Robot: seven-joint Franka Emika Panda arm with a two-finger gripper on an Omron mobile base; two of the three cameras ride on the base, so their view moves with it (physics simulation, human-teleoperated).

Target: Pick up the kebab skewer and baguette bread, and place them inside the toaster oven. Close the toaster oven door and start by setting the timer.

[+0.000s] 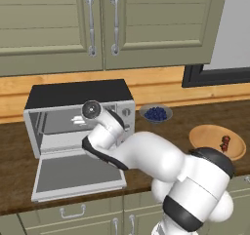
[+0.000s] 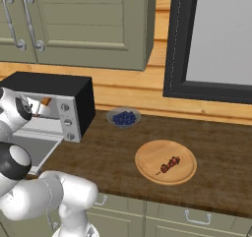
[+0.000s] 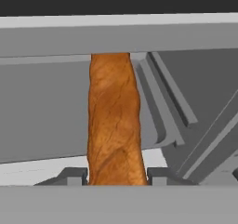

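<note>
**Two fingertips clamp the baguette**

Your gripper (image 3: pixel 116 176) grasps the baguette bread (image 3: pixel 114 121) inside the toaster oven (image 1: pixel 73 95), its door (image 1: pixel 78 173) dropped flat. On the dark wood counter (image 2: pixel 108 147), the kebab skewer (image 2: pixel 169 164) lies on a wooden plate (image 2: pixel 147 168) beside a blueberry bowl (image 2: pixel 123 118), under olive cabinets (image 1: pixel 49 24).

Orange-brown crackled baguette bread (image 3: pixel 114 121), silver black-topped toaster oven (image 1: pixel 73 95), dark red kebab skewer (image 2: pixel 169 165).
</note>
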